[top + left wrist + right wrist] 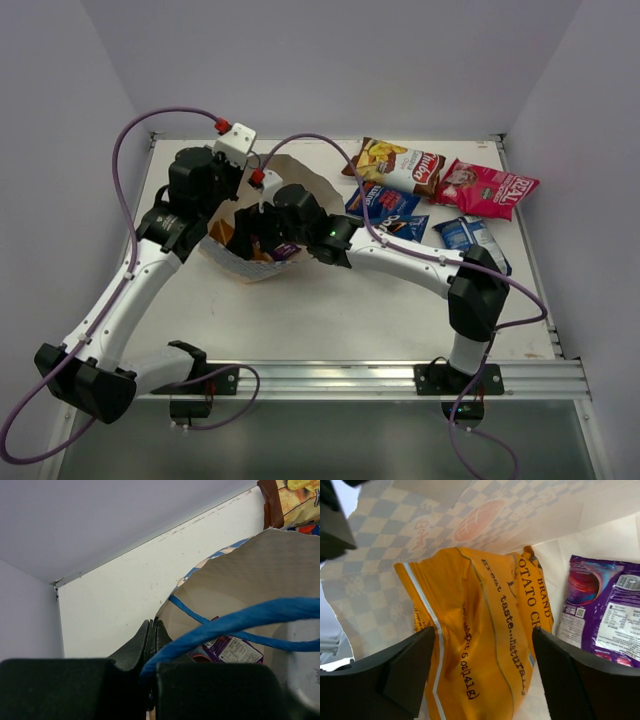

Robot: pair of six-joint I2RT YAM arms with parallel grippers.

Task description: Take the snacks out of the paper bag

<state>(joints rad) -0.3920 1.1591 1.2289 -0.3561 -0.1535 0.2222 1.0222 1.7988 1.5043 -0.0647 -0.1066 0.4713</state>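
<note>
The paper bag [300, 175] lies open on the table's left half. My left gripper [152, 625] is shut on the bag's rim [172, 597], with a blue string handle [240, 620] draped across it. My right gripper [484, 631] is inside the bag, open, one finger on each side of an orange packet [470, 590]. A small purple packet [602, 615] lies beside it in the bag. Out on the table lie a brown-and-white packet [395, 165], a red-pink one [490, 188], blue Doritos [385, 203] and a blue-and-white one [470, 236].
The loose packets crowd the table's right rear, close to my right arm's elbow [475, 290]. White walls close the table's back and sides. A metal rail [340, 378] runs along the near edge.
</note>
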